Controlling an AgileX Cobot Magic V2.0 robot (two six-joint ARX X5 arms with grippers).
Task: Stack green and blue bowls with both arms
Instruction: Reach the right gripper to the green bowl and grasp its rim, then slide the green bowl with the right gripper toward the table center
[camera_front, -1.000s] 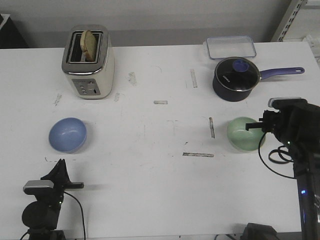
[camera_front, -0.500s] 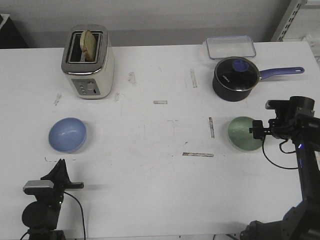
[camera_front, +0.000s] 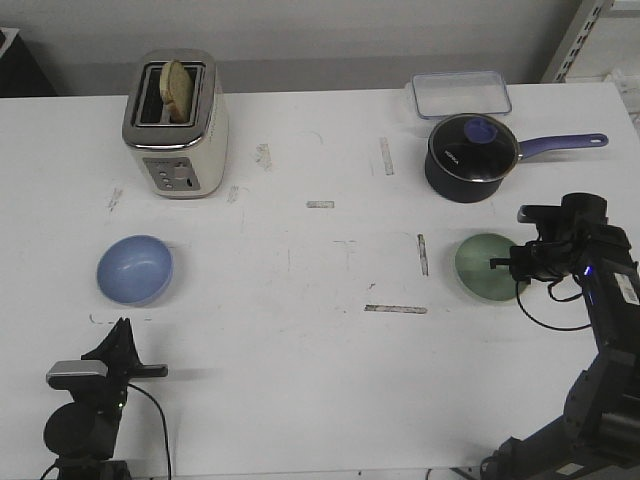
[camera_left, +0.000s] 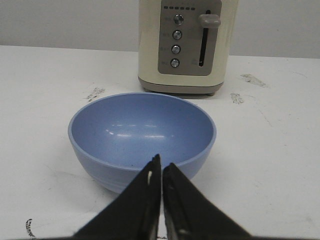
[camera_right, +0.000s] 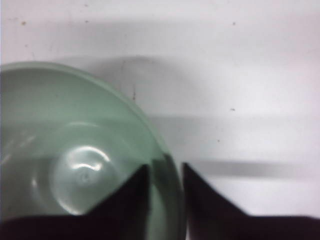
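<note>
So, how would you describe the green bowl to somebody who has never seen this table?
Find the dark saucepan at the table's far right. Just in front of it sits the green bowl, with the right gripper straddling its rim. It is pale mint; the other bowl, far left, is blue.

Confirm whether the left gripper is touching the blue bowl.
No. The left gripper is shut with its tips short of the blue bowl.

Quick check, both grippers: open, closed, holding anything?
Left gripper: closed, empty, short of the blue bowl.
Right gripper: jaws straddle the green bowl rim, one inside, one outside; grip cannot be told.
</note>
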